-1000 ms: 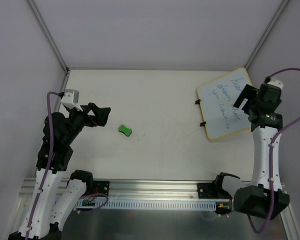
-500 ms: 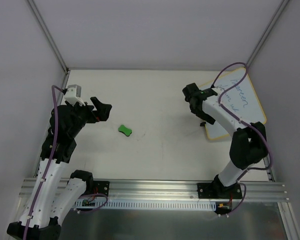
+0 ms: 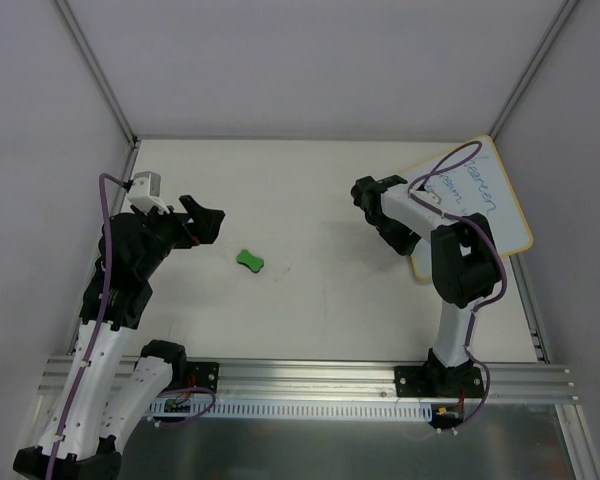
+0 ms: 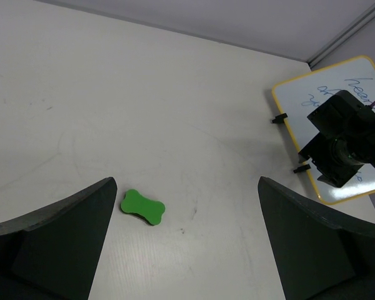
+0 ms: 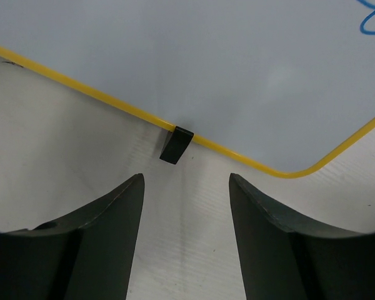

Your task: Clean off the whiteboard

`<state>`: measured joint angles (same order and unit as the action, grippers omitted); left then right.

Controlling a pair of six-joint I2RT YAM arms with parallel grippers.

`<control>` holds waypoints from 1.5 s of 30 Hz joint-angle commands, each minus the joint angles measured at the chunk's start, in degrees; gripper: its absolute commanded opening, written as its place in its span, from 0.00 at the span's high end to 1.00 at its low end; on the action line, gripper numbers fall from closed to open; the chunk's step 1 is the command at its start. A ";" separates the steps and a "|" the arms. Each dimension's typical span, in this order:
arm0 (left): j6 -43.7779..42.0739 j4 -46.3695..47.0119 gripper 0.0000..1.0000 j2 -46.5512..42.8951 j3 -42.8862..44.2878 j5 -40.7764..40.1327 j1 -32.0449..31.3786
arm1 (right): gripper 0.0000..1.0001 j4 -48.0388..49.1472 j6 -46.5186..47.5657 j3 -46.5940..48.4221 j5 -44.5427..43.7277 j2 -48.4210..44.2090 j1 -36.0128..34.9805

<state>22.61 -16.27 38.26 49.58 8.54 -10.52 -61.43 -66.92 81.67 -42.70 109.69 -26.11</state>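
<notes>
Grey walls [image 3: 280,70] closed round the pale worktop [image 3: 310,300], where the small yellow-framed whiteboard [image 3: 500,200] with blue handwriting lay at two o'clock. Right tool [image 5: 184,181], half spread and empty, hovered just short of its black foot [image 5: 176,145]; it should square up on the frame before pinching, I reckoned. Left tool [image 4: 182,181] gaped wide near the green bone-shaped eraser [image 4: 142,207] at nine o'clock.

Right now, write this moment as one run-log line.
left fingers open, empty | right fingers open at whiteboard foot | eraser untouched | writing unerased
</notes>
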 commanded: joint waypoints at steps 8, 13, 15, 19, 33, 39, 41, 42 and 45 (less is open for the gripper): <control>1.03 0.10 0.01 -1.96 -1.07 1.57 -0.37 | 0.45 0.78 -6.91 2.36 0.25 3.07 1.85; 0.77 -0.34 0.01 -2.14 -0.98 1.75 -0.37 | 0.49 1.66 -6.83 1.92 0.86 4.13 2.73; 0.68 -0.34 0.01 -2.23 -1.07 1.75 -0.37 | 0.52 2.80 -7.00 1.48 1.48 4.13 3.34; 0.51 -0.51 0.01 -2.23 -1.07 1.84 -0.37 | 0.54 2.98 -6.56 2.18 1.39 4.57 3.70; -0.20 -1.30 0.01 -1.79 -0.54 1.48 -0.37 | 0.59 2.98 -9.72 0.25 4.82 4.57 5.72; -0.37 -1.39 0.01 -1.52 -0.45 1.31 -0.37 | 0.73 3.07 -9.55 0.25 4.90 4.57 6.07; -0.46 -1.39 0.01 -1.52 -0.36 1.31 -0.37 | 0.79 3.07 -9.20 0.33 4.99 4.57 5.98; -0.64 -1.48 0.01 -1.52 -0.19 1.22 -0.37 | 0.86 3.07 -8.94 0.51 5.17 4.66 5.98; -0.90 -1.57 0.01 -1.43 -0.19 1.13 -0.37 | 1.00 3.07 -6.49 0.95 5.95 5.09 5.98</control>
<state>23.07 -18.37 36.73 48.80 8.95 -10.52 -58.19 -74.50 81.93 -36.23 114.04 -20.43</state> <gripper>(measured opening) 0.987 0.071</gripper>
